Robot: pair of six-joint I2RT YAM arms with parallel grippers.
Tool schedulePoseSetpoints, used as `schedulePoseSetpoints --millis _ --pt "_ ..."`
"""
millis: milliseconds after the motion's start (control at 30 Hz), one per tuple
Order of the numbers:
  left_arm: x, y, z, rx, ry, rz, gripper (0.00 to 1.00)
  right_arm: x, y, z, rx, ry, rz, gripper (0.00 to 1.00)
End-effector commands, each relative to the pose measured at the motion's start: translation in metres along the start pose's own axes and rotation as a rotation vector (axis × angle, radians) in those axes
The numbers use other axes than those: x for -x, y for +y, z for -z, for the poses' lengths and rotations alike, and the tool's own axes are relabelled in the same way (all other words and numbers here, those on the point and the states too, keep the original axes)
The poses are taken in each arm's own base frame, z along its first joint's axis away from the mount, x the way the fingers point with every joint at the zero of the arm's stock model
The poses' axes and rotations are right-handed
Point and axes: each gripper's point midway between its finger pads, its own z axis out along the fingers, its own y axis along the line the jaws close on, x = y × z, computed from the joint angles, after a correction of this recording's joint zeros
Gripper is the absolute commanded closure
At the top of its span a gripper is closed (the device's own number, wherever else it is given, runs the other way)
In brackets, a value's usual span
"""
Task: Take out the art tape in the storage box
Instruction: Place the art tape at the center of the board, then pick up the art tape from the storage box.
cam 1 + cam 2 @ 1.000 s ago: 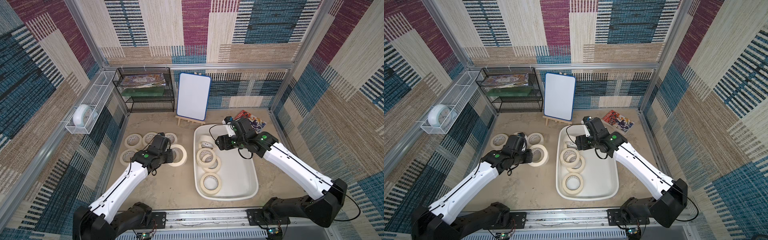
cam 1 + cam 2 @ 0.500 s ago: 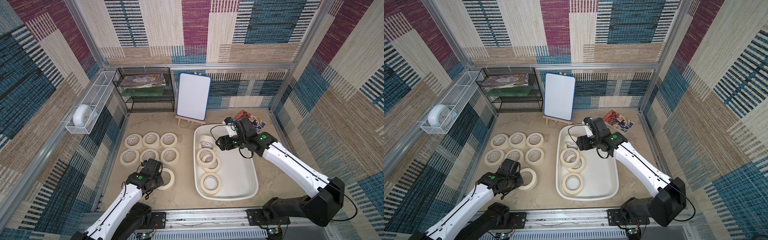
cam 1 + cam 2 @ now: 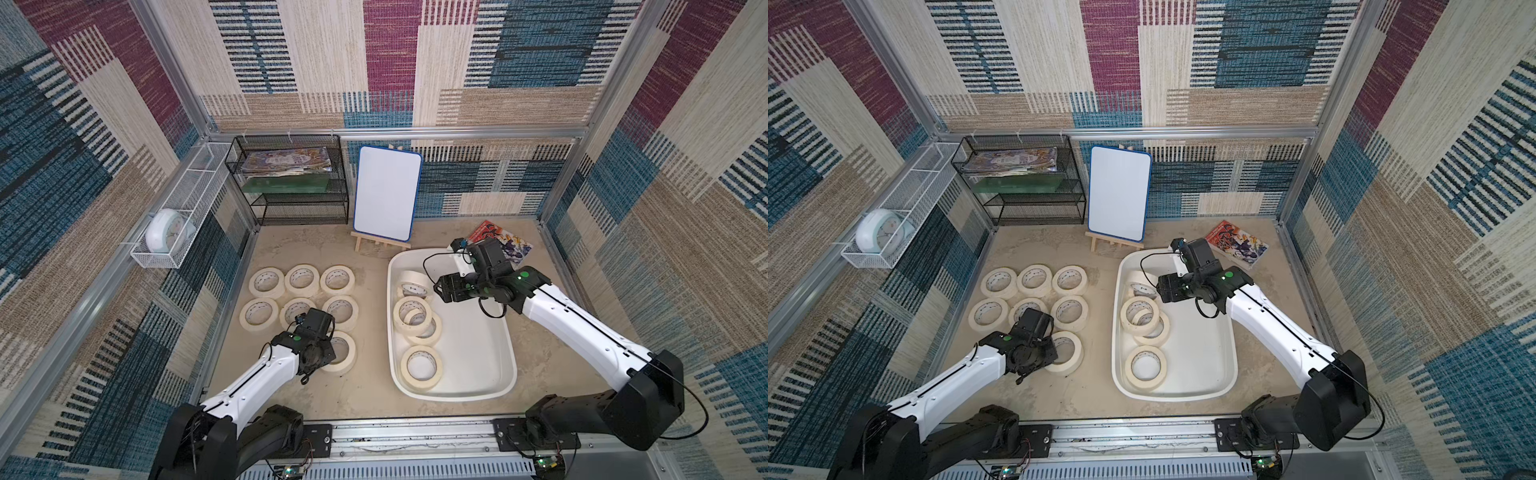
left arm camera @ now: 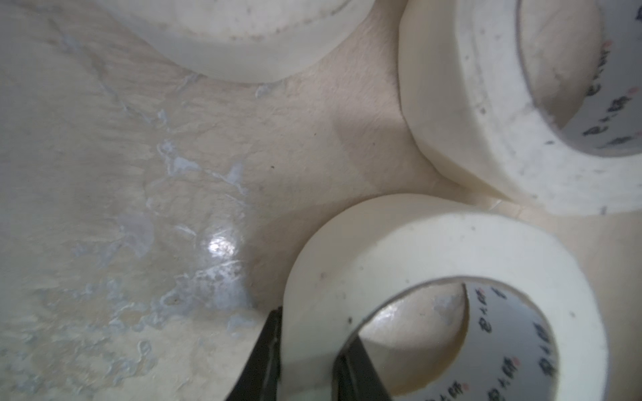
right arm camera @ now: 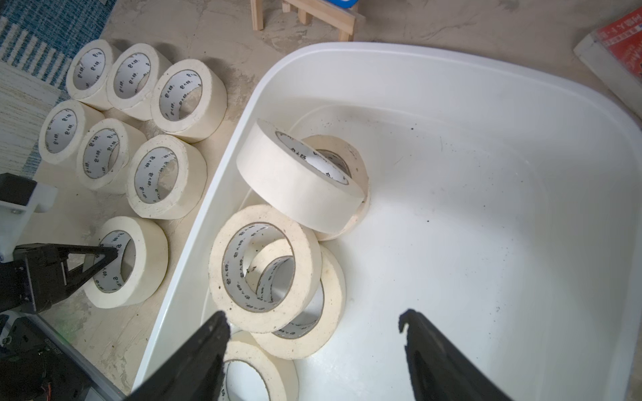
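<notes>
The storage box [image 3: 478,357] lies on the right half of the surface, its long axis running from near edge to far edge. Five rolls of art tape [image 5: 267,215] sit along its left side, mostly flat with holes up. The one nearest the far-left corner is tilted on edge. The left end effector [image 4: 311,333] is clamped on the wall of a flat roll [image 3: 352,353] on the surface. The right end effector [image 5: 312,317] hangs over the box, jaws wide apart.

left arm [image 3: 257,374]: stretched forward, low | left gripper [image 4: 312,333]: clamped on the wall of a tape roll [image 4: 399,250] | right arm [image 3: 582,328]: reaching forward, wrist turned inward | right gripper [image 5: 312,317]: fingers [image 5: 194,357] spread wide, holding nothing
</notes>
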Motion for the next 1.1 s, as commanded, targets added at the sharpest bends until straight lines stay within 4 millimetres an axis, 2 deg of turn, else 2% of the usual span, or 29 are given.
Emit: schedulePoseSetpoints --millis 0,167,433,533,667,833,1067 --pt "0.008 -0.003 0.001 -0.008 -0.031 -0.015 0.92 0.004 0.001 -0.007 0.009 -0.007 -0.004 0.17" --pt "0.007 -0.002 0.008 -0.023 -0.044 -0.019 0.72 0.001 0.009 -0.023 0.063 0.033 0.054 0.16" --pt "0.006 -0.004 0.011 -0.041 -0.042 -0.022 0.52 0.003 0.01 -0.045 0.074 0.065 0.14 0.15" --pt "0.009 -0.009 0.017 -0.064 -0.049 -0.034 0.49 0.006 0.012 -0.048 0.08 0.057 0.157 0.14" --pt "0.025 -0.022 0.038 -0.094 -0.099 -0.069 0.49 0.002 0.017 -0.055 0.077 0.064 0.202 0.13" --pt "0.046 -0.05 0.063 -0.143 -0.156 -0.128 0.48 -0.002 0.016 -0.072 0.043 0.087 0.239 0.09" --pt "0.066 -0.081 0.08 -0.169 -0.204 -0.212 0.48 0.019 0.003 -0.089 -0.078 0.037 0.284 0.09"
